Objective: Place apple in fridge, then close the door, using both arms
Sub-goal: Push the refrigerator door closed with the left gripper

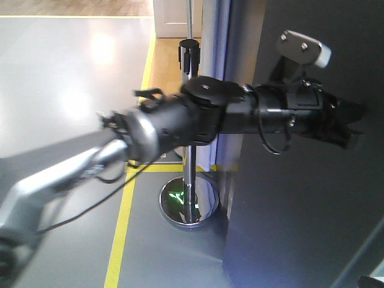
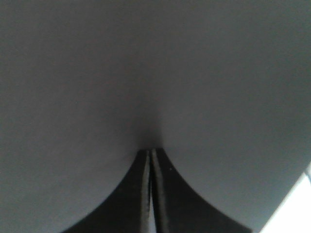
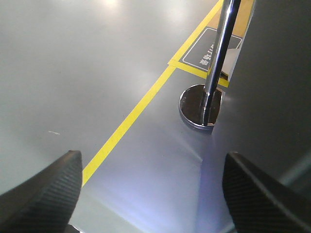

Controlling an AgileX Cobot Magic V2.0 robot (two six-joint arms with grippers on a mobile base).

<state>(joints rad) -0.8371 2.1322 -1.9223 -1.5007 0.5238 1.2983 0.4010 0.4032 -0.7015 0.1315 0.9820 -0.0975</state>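
Observation:
The dark grey door (image 1: 300, 228) fills the right side of the front view. My left arm (image 1: 180, 123) reaches across to it, and the left gripper (image 1: 355, 129) lies against its outer face. In the left wrist view the left gripper (image 2: 151, 152) is shut with nothing in it, its tips on the grey door (image 2: 155, 73). My right gripper (image 3: 151, 155) is open and empty above the floor, next to the door's lower part (image 3: 272, 73). The apple and the fridge's interior are out of view.
A chrome barrier post on a round base (image 1: 188, 204) stands just left of the door, also seen in the right wrist view as the post's base (image 3: 200, 107). A yellow floor line (image 1: 123, 228) (image 3: 136, 114) runs past it. A dark floor sign (image 3: 211, 51) lies behind the post.

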